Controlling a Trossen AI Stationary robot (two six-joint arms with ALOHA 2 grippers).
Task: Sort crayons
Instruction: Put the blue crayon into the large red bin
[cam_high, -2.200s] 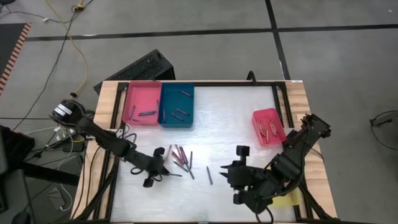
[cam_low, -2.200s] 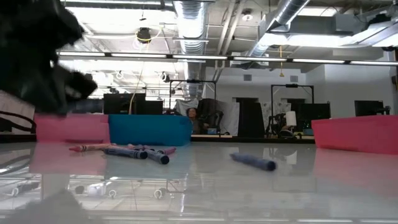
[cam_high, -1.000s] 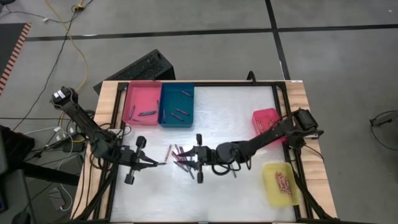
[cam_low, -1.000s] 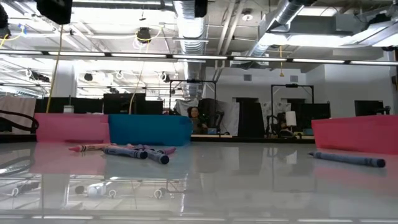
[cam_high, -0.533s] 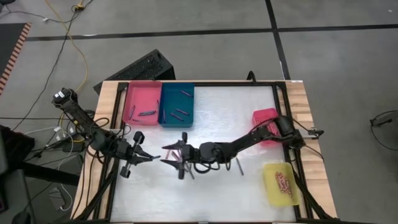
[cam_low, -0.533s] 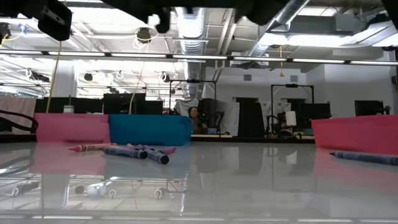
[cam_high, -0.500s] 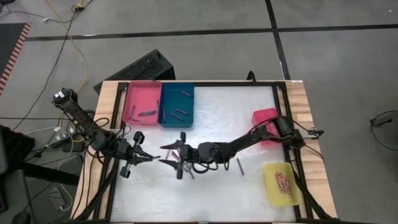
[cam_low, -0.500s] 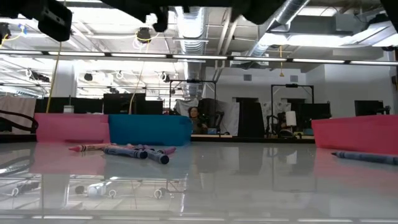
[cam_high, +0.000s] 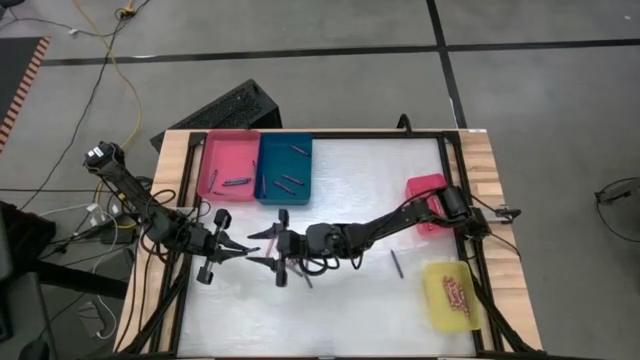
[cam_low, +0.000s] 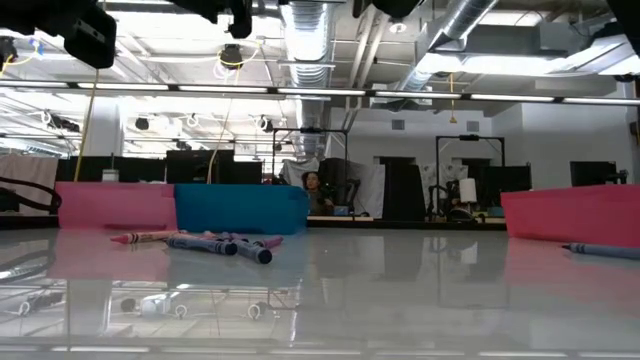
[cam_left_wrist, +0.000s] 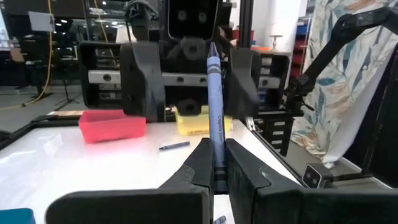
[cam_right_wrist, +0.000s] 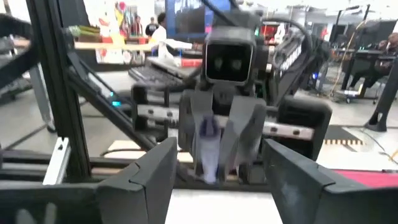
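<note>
From above, we find the left gripper (cam_high: 240, 247) and the right gripper (cam_high: 262, 249) facing each other tip to tip over the table's (cam_high: 370, 310) left-centre. The left one is clamped on a blue crayon (cam_high: 248, 249) whose long axis runs along the line between the two grippers, its free end pointing at the right gripper. The right gripper's fingers stand wide apart, one to either side of that line, holding nothing. Loose crayons (cam_high: 296, 268) lie on the table directly under and just behind the right gripper. A single dark crayon (cam_high: 395, 263) lies well behind the right gripper, beside its forearm. Pink tray (cam_high: 227, 165) and blue tray (cam_high: 285, 168) sit at the far edge, well beyond both grippers; red tray (cam_high: 430, 199) and yellow tray (cam_high: 452, 294) sit near the right arm's base. Open table lies nearward of both grippers.

At table level, both grippers are lifted off the surface, only dark parts showing at the top edge. We see the crayon cluster (cam_low: 215, 243) flat on the table and one blue crayon (cam_low: 600, 251) lying by the red tray (cam_low: 575, 215).

Left wrist view: the left gripper's (cam_left_wrist: 216, 168) fingers are together on the blue crayon (cam_left_wrist: 214, 106), which sticks straight out from the tips toward the right gripper (cam_left_wrist: 189, 74); that gripper's fingers flank the crayon's far end without visible contact.

Right wrist view: the right gripper's (cam_right_wrist: 217, 174) fingers are spread, and between them we see the left gripper (cam_right_wrist: 214, 146) gripping the crayon (cam_right_wrist: 208, 146), end-on toward us.
</note>
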